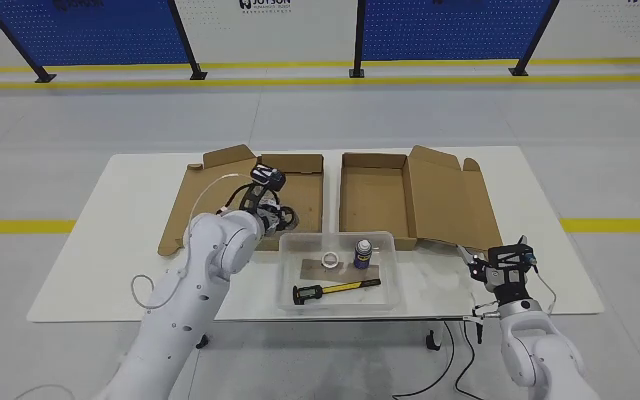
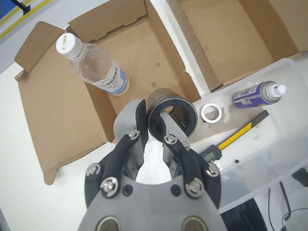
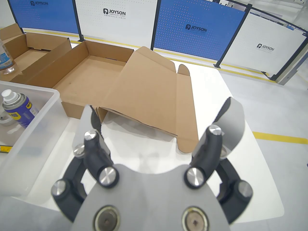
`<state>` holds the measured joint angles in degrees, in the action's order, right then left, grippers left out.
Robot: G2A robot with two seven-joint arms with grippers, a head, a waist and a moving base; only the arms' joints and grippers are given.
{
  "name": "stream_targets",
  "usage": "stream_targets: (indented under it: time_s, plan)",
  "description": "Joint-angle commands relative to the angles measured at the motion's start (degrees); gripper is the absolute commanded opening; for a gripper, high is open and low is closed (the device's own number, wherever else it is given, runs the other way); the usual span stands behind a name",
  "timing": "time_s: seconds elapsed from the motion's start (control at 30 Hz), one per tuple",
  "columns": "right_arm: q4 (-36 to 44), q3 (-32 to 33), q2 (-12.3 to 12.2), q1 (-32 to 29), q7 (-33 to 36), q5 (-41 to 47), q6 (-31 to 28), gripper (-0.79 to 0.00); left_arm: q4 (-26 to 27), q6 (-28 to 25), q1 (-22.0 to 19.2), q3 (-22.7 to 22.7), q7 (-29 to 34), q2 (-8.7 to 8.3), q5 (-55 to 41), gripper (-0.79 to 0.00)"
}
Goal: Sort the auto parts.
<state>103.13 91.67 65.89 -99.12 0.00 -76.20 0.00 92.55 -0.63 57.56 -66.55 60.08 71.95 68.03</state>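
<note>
Left gripper (image 2: 151, 114): jaws pinching bearing (image 2: 179, 111) wall, over left box (image 2: 134, 56) | Right gripper (image 3: 158, 109): jaws spread, above table (image 3: 207, 85)

In the top view my left arm (image 1: 225, 245) covers the near corner of the left box (image 1: 300, 190). The bearing (image 1: 287, 215) there is too small for me to make out, perhaps just a dark ring. In the left wrist view the fingers of the left gripper (image 2: 151, 118) cover the bearing's near wall, and the caliper (image 2: 237, 137) loses its jaw end behind the gripper's linkage. In the right wrist view the picture's edge cuts off the water bottle (image 3: 4, 58), the ring (image 3: 4, 120) and all but a yellow strip of the caliper. The wall of the clear bin (image 3: 36, 121) blurs the base of the spray can (image 3: 18, 109).
</note>
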Motion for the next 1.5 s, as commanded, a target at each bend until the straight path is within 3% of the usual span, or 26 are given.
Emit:
stream_targets:
  time_s: [0.0,1.47]
  plan:
    - [0.0,0.0,0.0,0.0,0.0,0.0,0.0,0.0,-1.34,0.41,-0.3,-0.13,-0.39,0.04,0.16,-0.785]
    - [0.0,0.0,0.0,0.0,0.0,0.0,0.0,0.0,-23.58,1.01,-9.2,3.36,-3.18,2.0,1.21,-0.785]
